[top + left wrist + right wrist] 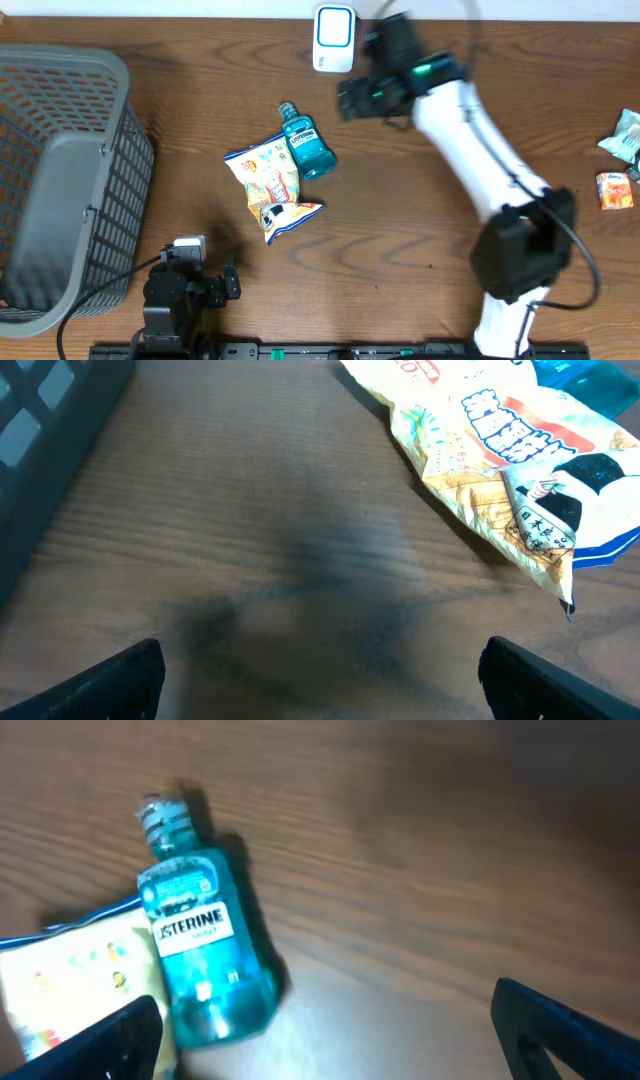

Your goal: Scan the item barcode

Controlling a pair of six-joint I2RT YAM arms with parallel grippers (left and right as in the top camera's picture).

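Two grippers stand wide and empty over a wooden table (400,230) with a grey basket (60,180) at its edge. The left gripper (320,685) is near a snack bag (268,185). The right gripper (320,1035) is near the blue mouthwash bottle (307,148), which lies against that bag. A white scanner (333,38) sits beyond.

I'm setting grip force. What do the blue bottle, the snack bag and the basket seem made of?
Bottle: probably clear plastic, glossy; blue liquid shows through.
Snack bag: thin printed film, shiny and creased.
Basket: grey moulded plastic, matte, with lattice walls.
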